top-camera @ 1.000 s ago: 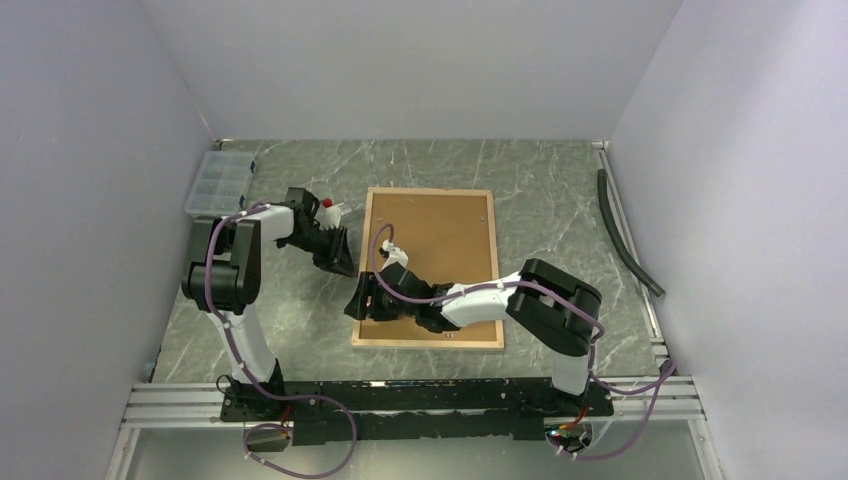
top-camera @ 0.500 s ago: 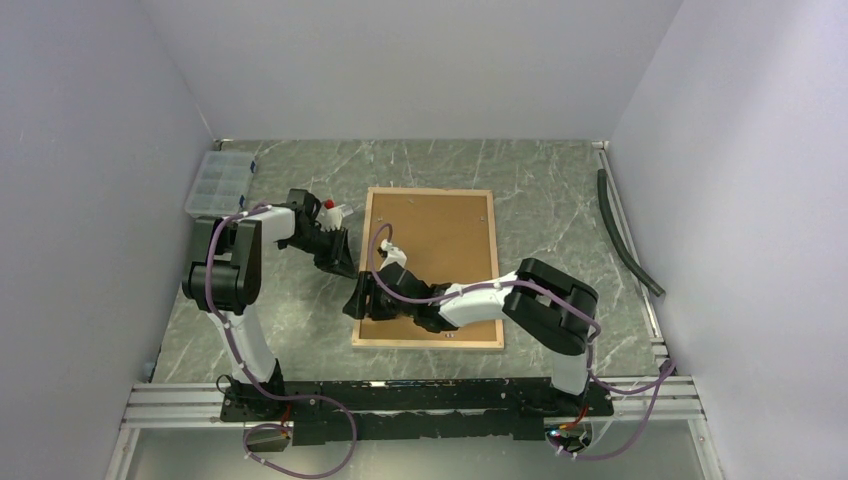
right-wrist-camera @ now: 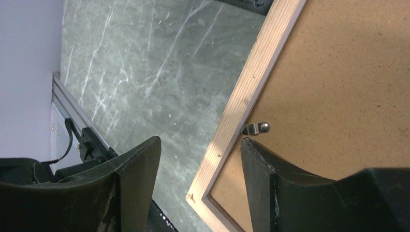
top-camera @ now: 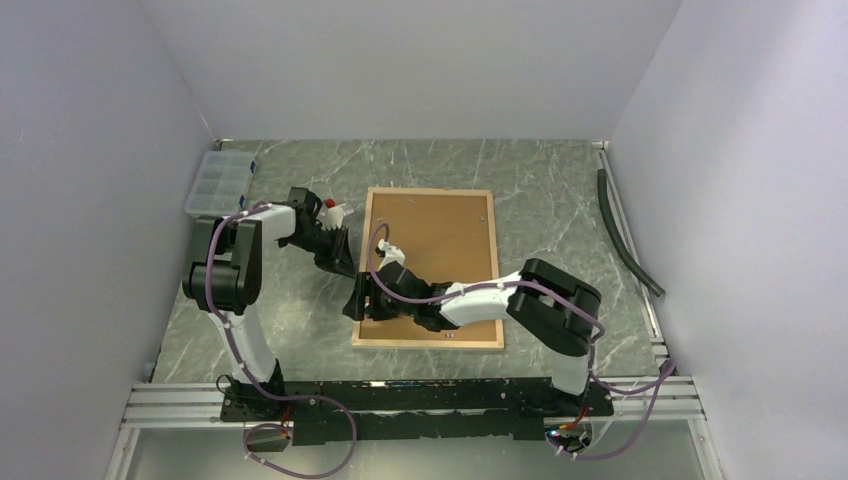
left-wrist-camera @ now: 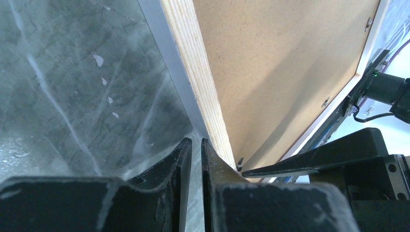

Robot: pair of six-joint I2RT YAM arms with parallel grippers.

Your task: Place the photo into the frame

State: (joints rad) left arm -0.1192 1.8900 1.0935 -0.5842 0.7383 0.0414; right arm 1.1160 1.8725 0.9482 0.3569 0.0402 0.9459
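Observation:
The frame (top-camera: 430,190) lies face down on the marble table, its light-wood back rim (right-wrist-camera: 256,82) up and a plain brown backing panel (top-camera: 440,235) set inside it. The photo is hidden. My left gripper (top-camera: 343,262) sits low at the frame's left edge. In the left wrist view its fingers (left-wrist-camera: 196,141) are nearly together with only bare table in the thin slit, and one finger rests against the wooden rim (left-wrist-camera: 193,67). My right gripper (right-wrist-camera: 200,142) is open and straddles the same rim near the near-left corner, one finger over the panel beside a small metal clip (right-wrist-camera: 255,128).
A clear plastic compartment box (top-camera: 220,182) stands at the far left. A small red-and-white part is fixed to the left wrist. A black hose (top-camera: 625,235) runs along the right wall. Aluminium rails (top-camera: 400,395) line the near edge.
My left gripper has stayed at the frame's left rim and its jaws have narrowed. The right gripper and the frame have stayed put.

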